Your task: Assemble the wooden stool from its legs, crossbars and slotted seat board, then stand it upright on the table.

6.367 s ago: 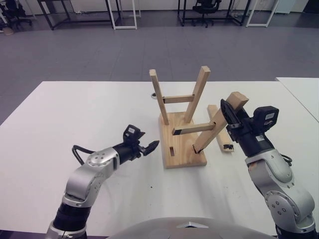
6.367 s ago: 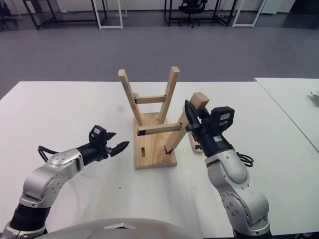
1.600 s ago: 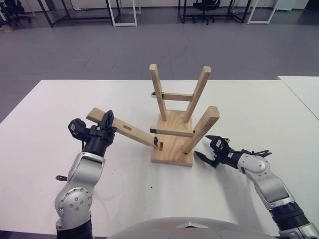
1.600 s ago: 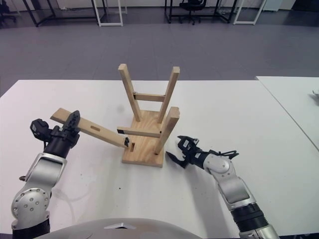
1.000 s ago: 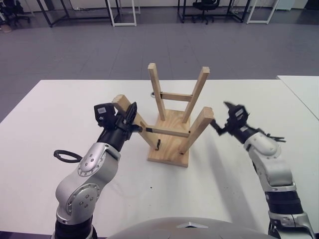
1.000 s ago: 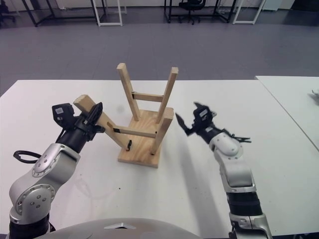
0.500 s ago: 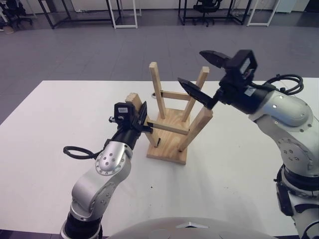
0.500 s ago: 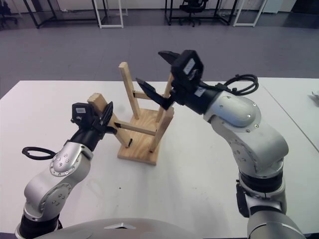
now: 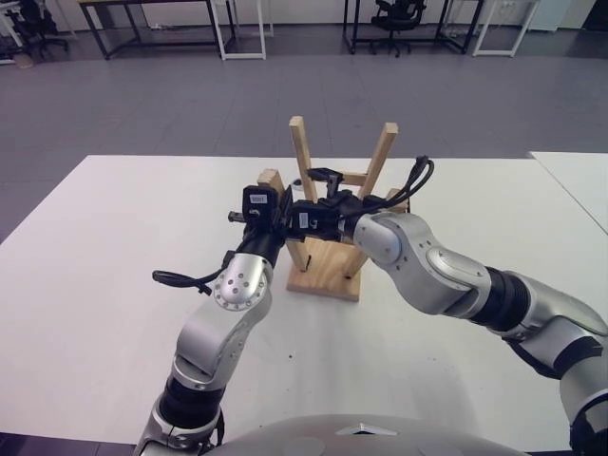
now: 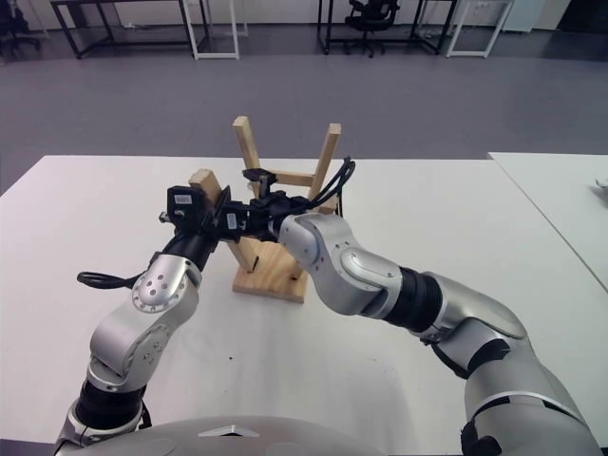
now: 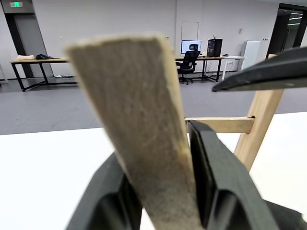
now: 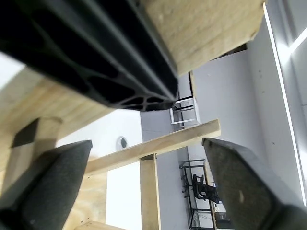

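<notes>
Because the pale slotted wooden seat board (image 9: 328, 283) lies flat on the white table (image 9: 95, 247) with its underside up, the stool is being built upside down, so each leg can be pushed down into its slot. 2 square light-wood legs (image 9: 299, 147) already stand at the far side, splayed apart and tied by a short wooden crossbar (image 11: 220, 124), which suggests that pair is seated.

The left gripper (image 9: 275, 211) is clenched on a third light-wood leg (image 11: 139, 120) near its upper end, holding it tilted over the board's near left corner. Gripping high likely steadies the leg, whose lower end is already in its slot.

The right gripper (image 9: 312, 198) is stretched across the stool and hovers just beside the left one, its fingers spread and grasping nothing. In the right wrist view the far crossbar shows between them. That placement reads as readiness to brace or take over the held leg.

Whether that leg is fully home cannot be told, though the joint shows below the grippers. The stool is not yet turned upright.
</notes>
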